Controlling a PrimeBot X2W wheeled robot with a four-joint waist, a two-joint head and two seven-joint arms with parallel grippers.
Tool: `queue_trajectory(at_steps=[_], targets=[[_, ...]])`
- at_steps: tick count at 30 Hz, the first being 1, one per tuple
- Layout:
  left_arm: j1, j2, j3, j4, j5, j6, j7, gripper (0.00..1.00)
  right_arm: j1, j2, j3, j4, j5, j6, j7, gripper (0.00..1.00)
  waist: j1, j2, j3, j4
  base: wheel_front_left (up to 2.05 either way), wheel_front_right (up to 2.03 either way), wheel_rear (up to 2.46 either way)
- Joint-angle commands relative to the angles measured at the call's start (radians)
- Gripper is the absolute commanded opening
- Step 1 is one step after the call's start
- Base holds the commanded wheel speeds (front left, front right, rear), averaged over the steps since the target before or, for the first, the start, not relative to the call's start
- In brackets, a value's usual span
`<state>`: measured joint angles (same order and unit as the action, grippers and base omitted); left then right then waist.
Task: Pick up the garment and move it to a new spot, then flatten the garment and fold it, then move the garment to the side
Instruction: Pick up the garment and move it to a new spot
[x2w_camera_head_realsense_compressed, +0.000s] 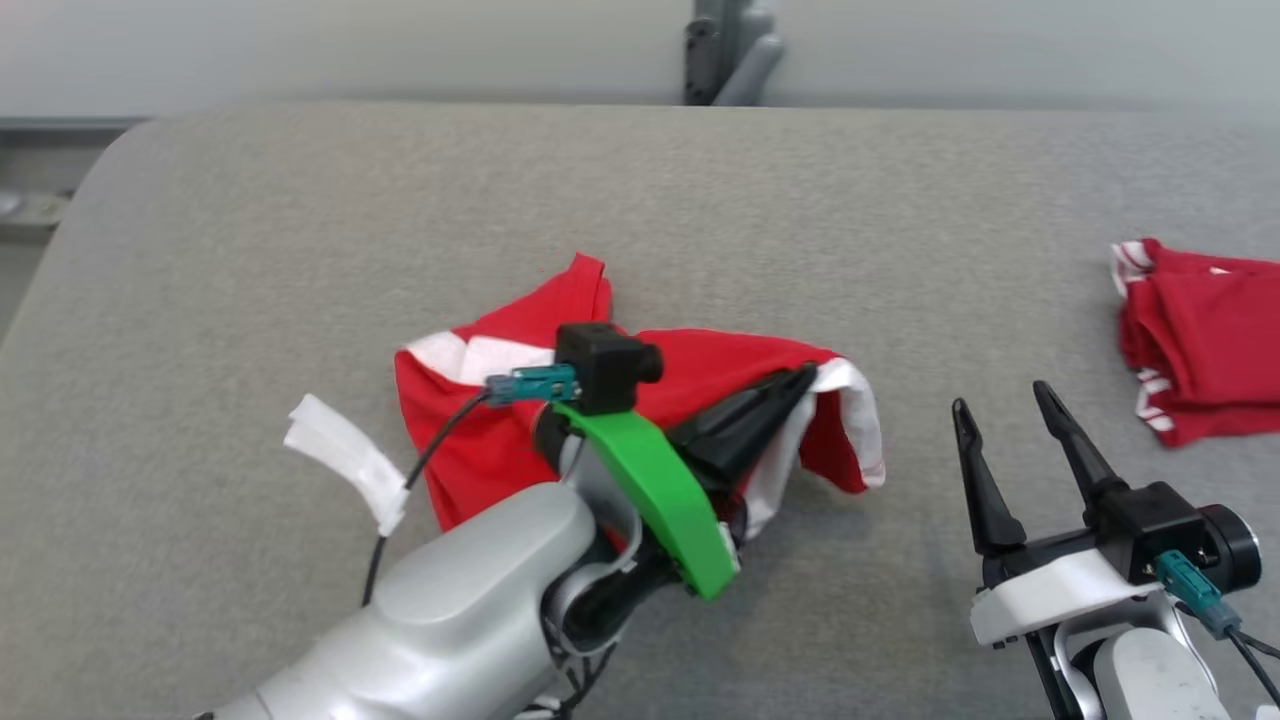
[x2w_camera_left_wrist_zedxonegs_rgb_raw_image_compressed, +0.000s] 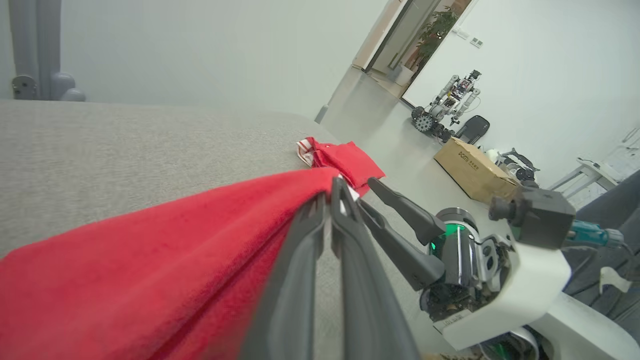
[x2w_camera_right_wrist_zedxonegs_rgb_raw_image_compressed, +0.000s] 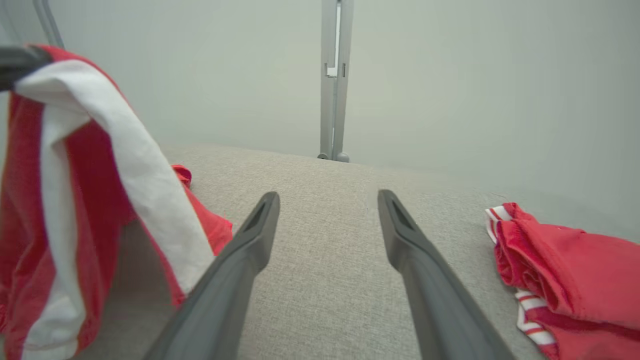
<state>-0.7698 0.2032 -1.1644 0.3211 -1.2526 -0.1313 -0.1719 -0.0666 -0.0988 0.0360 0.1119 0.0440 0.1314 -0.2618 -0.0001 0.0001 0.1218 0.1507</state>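
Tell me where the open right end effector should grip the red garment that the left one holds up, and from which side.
Probably the white band of the red garment, just below where the left end effector pinches it. Come from the robot's right: that edge drapes loose on the side facing the open right end effector, with bare surface between them.

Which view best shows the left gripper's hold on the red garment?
Left wrist view: the left gripper is shut on the red garment at its edge, seen close. Head view shows the grip from above, partly behind the arm. Right wrist view catches a fingertip with cloth hanging.
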Motion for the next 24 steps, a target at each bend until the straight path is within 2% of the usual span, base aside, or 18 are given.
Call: queue_trajectory(at_steps=[1,7,10,12,16,22,24], targets=[[-0.022,-0.030,-0.010,-0.020,-0.003,0.001,0.009,0.00,-0.001,0.004,-0.012,-0.008,0.002,-0.002,-0.004,1.00,0.0001,-0.0001,-0.035,-0.131,0.00,0.00,0.00],[-0.045,-0.049,-0.016,0.033,0.010,0.005,0.004,0.00,0.005,0.014,-0.022,-0.017,-0.005,-0.002,-0.003,1.00,0.0001,-0.0001,-0.013,-0.198,0.00,0.00,0.00],[-0.071,-0.105,-0.012,0.026,-0.008,0.001,0.001,0.00,0.006,0.017,-0.041,-0.023,-0.006,-0.002,-0.003,1.00,0.0001,-0.0001,0.000,-0.226,0.00,0.00,0.00],[-0.113,-0.102,-0.020,0.029,0.036,0.001,-0.014,0.00,0.008,0.022,-0.048,-0.022,-0.009,-0.002,-0.003,1.00,0.0001,-0.0001,0.004,-0.237,0.00,0.00,0.00],[-0.123,-0.085,-0.015,0.101,0.055,0.004,-0.031,0.00,-0.008,0.029,-0.037,-0.019,-0.010,-0.001,-0.003,1.00,0.0001,-0.0001,0.008,-0.264,0.00,0.00,0.00],[-0.061,-0.025,-0.052,0.353,0.075,0.018,-0.010,0.00,0.000,0.038,-0.044,-0.019,-0.005,-0.001,-0.003,1.00,0.0001,-0.0001,0.014,-0.272,0.00,0.00,0.00],[-0.041,-0.027,-0.052,0.437,0.065,0.015,-0.015,0.00,0.004,0.039,-0.043,-0.013,-0.004,-0.001,-0.003,1.00,0.0001,-0.0001,0.013,-0.270,0.00,0.00,0.00]])
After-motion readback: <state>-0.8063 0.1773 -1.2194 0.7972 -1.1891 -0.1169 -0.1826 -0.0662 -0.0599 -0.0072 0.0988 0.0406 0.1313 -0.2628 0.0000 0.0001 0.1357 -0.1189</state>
